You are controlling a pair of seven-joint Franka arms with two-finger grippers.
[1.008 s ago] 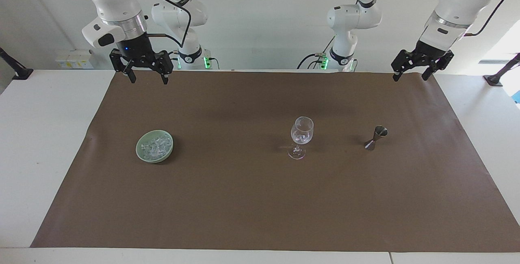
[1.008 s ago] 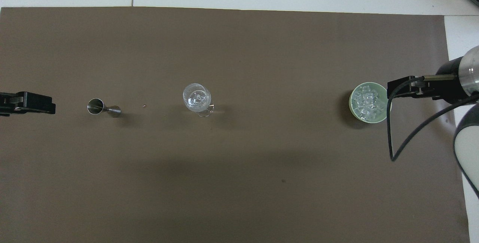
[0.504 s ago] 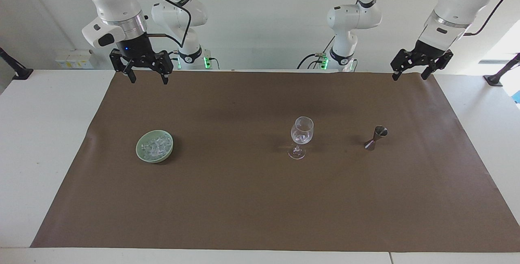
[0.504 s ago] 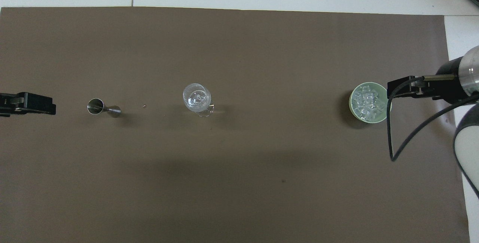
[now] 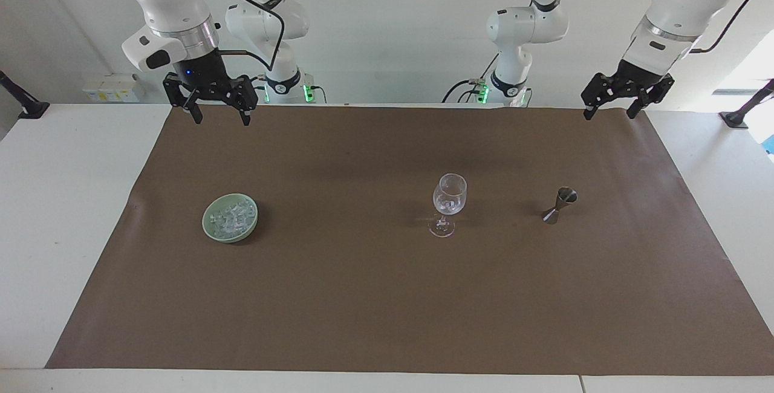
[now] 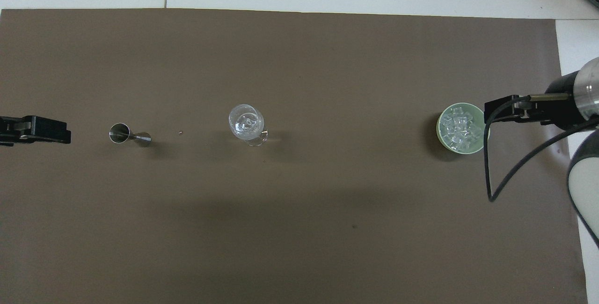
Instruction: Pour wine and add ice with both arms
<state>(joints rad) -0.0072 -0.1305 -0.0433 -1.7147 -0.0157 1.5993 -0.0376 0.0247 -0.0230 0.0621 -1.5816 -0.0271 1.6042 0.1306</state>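
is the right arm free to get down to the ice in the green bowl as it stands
Probably yes. The right gripper hangs open and empty above the mat's edge, and nothing stands between it and the ice heaped in the uncovered green bowl.

A plain brown mat (image 5: 387, 296) with no pattern covers most of the white table (image 5: 66, 199). The 2 arms are white with silver wrist rings, and the right gripper (image 5: 219, 116) and left gripper (image 5: 611, 112) are black. Below the right gripper sits a pale green bowl (image 5: 208, 227) holding clear, glassy ice (image 5: 231, 217). Below the left gripper stands a silver-grey metal measuring cup (image 5: 559, 205), and beside that a clear, colourless wine glass (image 5: 448, 202). Small green lights (image 5: 309, 92) glow at the arm bases.
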